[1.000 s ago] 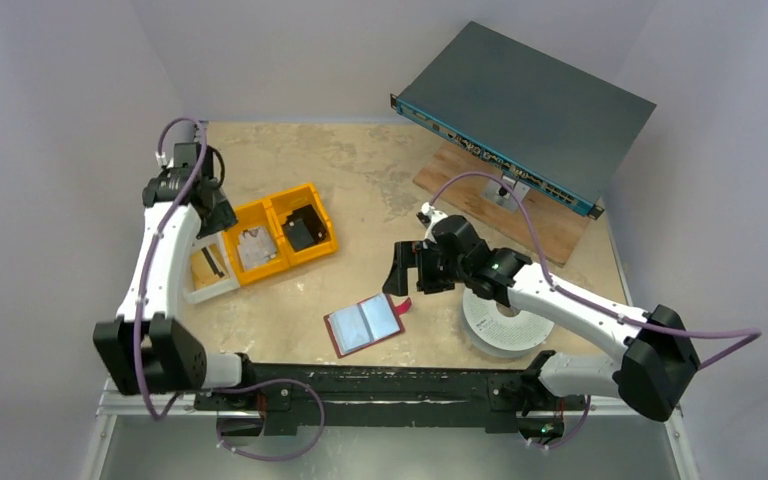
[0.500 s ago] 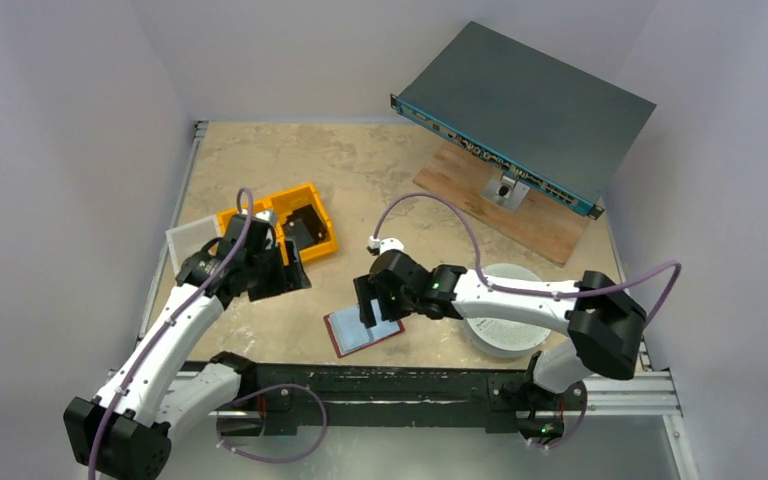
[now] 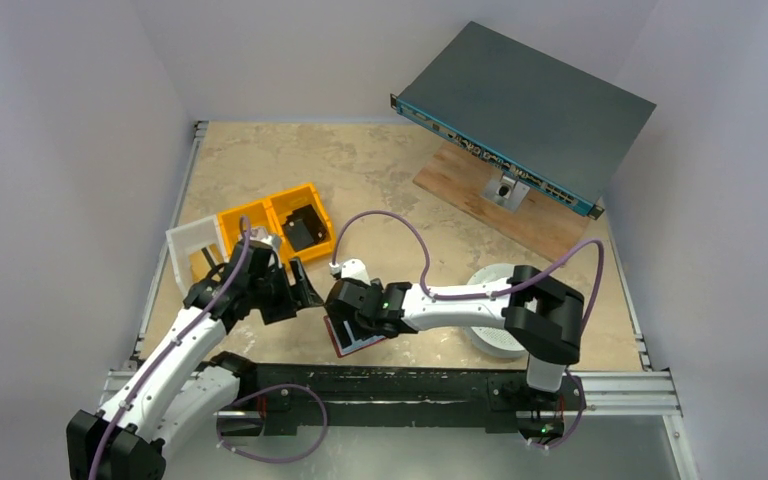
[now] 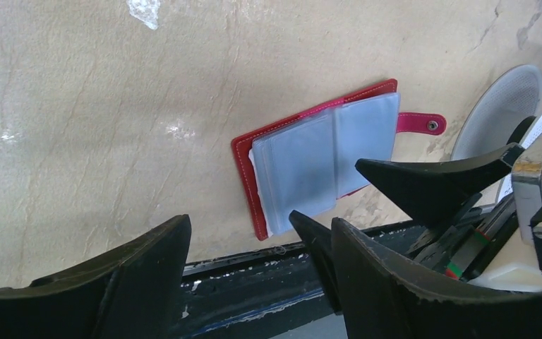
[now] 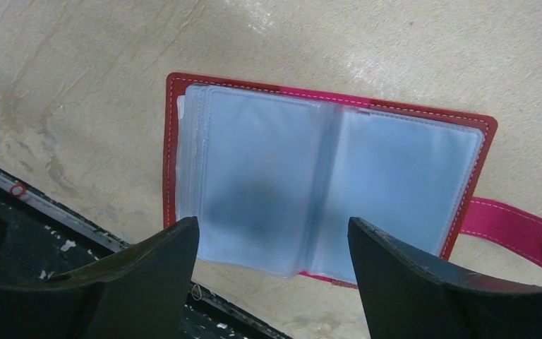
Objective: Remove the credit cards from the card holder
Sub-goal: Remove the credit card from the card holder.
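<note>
The card holder (image 5: 324, 176) lies open and flat on the table, dark red outside with a pink snap tab (image 5: 522, 229). Its cloudy pale blue-grey sleeves (image 5: 268, 169) face up. No credit cards show distinctly; the sleeves hide what they hold. My right gripper (image 5: 273, 229) hovers open just above the holder's near edge, a finger on each side of the left page. In the top view it (image 3: 355, 318) covers most of the holder (image 3: 345, 343). My left gripper (image 4: 257, 233) is open and empty, just left of the holder (image 4: 310, 159), its tips (image 3: 303, 290) pointing at it.
Yellow bins (image 3: 278, 215) and a white bin (image 3: 192, 245) stand at the left behind the left arm. A pale round disc (image 3: 490, 335) lies right of the holder. A grey rack unit (image 3: 525, 105) rests on a wooden board (image 3: 535, 225) at the back right. The black rail (image 3: 390, 380) runs along the near edge.
Both arms have swung in to the card holder. The left came from the white bin. The right came down over the holder, its jaws a little narrower.
</note>
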Motion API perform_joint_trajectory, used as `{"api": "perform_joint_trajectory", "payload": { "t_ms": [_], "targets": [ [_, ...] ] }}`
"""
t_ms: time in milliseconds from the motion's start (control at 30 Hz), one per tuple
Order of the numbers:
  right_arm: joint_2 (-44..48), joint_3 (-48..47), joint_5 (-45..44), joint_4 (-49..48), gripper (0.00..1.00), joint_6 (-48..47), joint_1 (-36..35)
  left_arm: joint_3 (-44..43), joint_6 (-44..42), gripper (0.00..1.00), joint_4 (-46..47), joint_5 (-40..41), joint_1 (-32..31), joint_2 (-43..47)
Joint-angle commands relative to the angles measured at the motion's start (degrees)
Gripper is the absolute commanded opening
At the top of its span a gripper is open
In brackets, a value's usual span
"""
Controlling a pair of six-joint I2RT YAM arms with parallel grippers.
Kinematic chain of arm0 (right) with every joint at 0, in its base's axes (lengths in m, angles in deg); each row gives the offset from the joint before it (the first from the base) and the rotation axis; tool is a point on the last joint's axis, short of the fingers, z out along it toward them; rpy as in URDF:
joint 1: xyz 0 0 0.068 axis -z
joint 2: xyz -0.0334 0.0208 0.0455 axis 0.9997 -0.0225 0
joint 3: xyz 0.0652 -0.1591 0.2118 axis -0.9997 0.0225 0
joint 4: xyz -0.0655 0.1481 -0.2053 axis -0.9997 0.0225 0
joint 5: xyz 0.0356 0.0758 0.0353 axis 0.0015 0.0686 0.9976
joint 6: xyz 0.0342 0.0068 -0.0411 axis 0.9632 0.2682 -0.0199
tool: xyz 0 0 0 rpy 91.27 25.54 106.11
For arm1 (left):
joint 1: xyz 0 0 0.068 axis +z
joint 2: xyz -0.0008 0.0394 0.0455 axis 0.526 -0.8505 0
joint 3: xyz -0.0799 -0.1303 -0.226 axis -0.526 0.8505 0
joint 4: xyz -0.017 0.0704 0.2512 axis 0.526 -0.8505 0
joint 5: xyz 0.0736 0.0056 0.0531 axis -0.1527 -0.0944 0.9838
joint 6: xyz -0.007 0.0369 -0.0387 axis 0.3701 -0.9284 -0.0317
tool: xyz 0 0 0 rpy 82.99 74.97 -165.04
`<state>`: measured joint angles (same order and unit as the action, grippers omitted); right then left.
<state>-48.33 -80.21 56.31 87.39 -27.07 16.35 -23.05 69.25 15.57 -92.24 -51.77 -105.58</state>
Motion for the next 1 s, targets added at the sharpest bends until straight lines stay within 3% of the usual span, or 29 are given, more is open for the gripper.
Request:
{"api": "perform_joint_trajectory", "payload": {
  "t_ms": [0,233,400,733,967],
  "targets": [
    [-1.53,-3.09,-3.77,1.30,0.76,1.28,-0.59,2.99,3.37,0.72,4.88,-2.95,-0.13,0.76],
    [-4.20,-2.55,-3.25,1.19,0.74,2.36,-0.59,5.05,4.07,0.72,6.70,-4.85,-0.18,0.44],
    [-3.89,-0.48,-2.13,-0.41,0.66,3.16,-0.50,5.34,3.67,0.72,6.67,-5.34,-0.18,0.22],
    [-2.03,2.92,1.99,-4.30,0.35,4.64,0.79,6.80,3.94,0.70,9.47,-8.24,-0.27,-1.58],
    [0.16,7.89,9.39,-10.75,0.17,5.12,4.44,8.25,4.68,0.59,12.36,-10.79,-0.57,-2.61]
  ]
}}
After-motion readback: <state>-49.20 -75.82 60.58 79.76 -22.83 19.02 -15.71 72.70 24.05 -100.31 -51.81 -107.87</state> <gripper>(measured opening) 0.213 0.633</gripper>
